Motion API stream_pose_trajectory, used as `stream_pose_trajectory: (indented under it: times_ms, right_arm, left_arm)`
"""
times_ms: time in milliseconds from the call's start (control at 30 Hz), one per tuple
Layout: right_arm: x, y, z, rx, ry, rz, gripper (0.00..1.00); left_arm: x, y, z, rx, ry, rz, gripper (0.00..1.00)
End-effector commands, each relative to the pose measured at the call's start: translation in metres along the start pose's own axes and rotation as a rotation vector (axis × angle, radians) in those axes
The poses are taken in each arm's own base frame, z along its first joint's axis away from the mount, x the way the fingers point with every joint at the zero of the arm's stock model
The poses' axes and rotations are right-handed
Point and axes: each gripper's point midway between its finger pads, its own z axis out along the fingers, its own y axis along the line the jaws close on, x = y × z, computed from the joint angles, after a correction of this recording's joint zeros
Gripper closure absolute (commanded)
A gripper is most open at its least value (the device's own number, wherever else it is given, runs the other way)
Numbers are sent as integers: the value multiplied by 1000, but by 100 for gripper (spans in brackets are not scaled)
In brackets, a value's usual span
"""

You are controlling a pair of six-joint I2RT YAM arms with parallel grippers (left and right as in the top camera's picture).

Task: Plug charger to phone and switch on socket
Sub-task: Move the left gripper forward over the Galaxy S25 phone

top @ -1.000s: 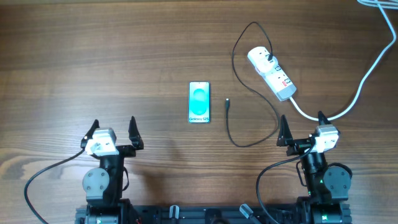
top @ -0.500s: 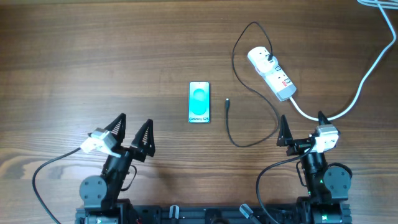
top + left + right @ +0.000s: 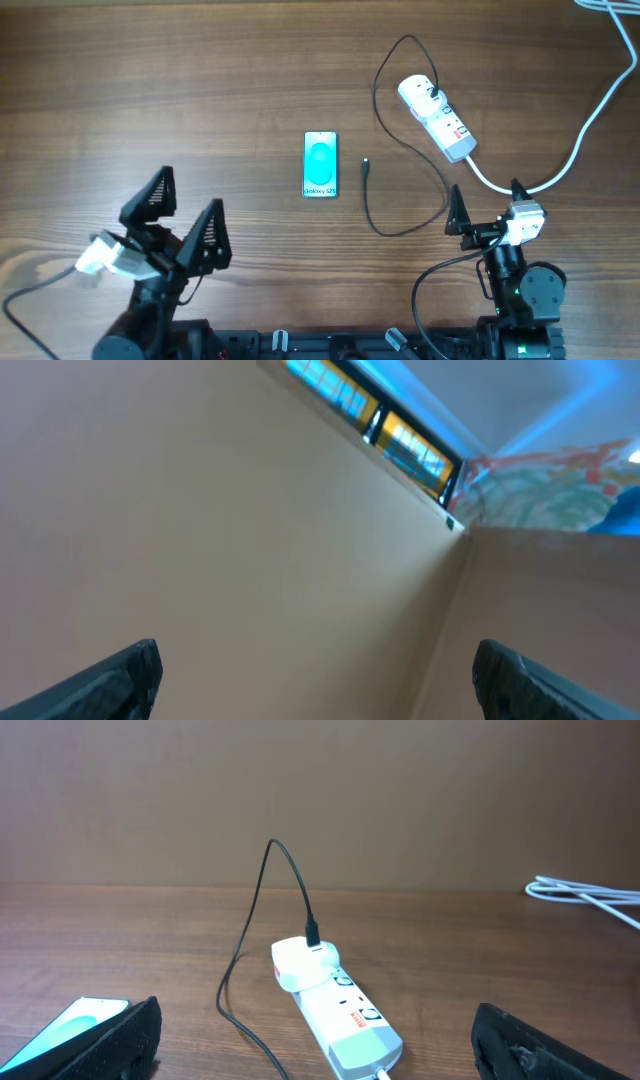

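The phone [image 3: 320, 164] lies flat mid-table with its cyan screen glowing; its corner shows in the right wrist view [image 3: 60, 1025]. The charger cable [image 3: 384, 100] runs from a white plug on the socket [image 3: 437, 119] in a loop to its small black tip [image 3: 366, 164], lying just right of the phone, apart from it. The socket also shows in the right wrist view [image 3: 340, 1010]. My left gripper [image 3: 183, 218] is open and empty, raised and tilted up at the near left; its wrist view shows only wall and ceiling. My right gripper [image 3: 485, 198] is open and empty, near the socket's near end.
The socket's thick white cord [image 3: 590, 110] curves off past the far right corner; it shows in the right wrist view [image 3: 590, 898]. The robots' black cables [image 3: 440, 280] loop from the grippers back along the arms.
My left arm has swung left and lifted, tilting its gripper upward. The right arm, phone, charger and socket have not moved.
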Motion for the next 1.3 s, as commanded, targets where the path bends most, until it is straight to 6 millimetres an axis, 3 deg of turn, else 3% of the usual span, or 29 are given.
stream_pose_trajectory:
  times_ms: [0,67,167,267,367,400,500,600,833,967,1067,1267]
  right_arm:
    - [-1,-4,0,19,-4,5,0]
    - [-1,-4,0,19,-4,5,0]
    - [-1,-4,0,19,-4,5,0]
    - [-1,-4,0,19,-4,5,0]
    - [-1,-4,0,19,-4,5,0]
    - [-1,-4,0,19,-4,5,0]
    - [-1,-4,0,19,-4,5,0]
    - [-1,-4,0,19,-4,5,0]
    - [-1,-4,0,19,-4,5,0]
    - [-1,-4,0,19,-4,5,0]
    - [-1,-4,0,19,-4,5,0]
    - [-1,-4,0,19,-4,5,0]
  left_arm:
    - [-17,-26,30,73,117,59,0]
    - [-14,-23,48,50,239,75,0]
    - [5,8,69,-140,505,-3,0]
    - [40,50,65,-392,806,-115,0]
    - [73,69,51,-523,1076,-238,0]
    - [83,69,50,-532,1143,-295,0]
    - [110,44,64,-417,1268,-624,0]
    - [130,37,70,-354,1334,-744,0]
    - [190,42,15,-757,1600,-474,0]
    - [220,21,8,-787,1681,-407,1]
    - [230,16,3,-810,1738,-380,1]
    - [237,44,-17,-1030,1782,-224,0]
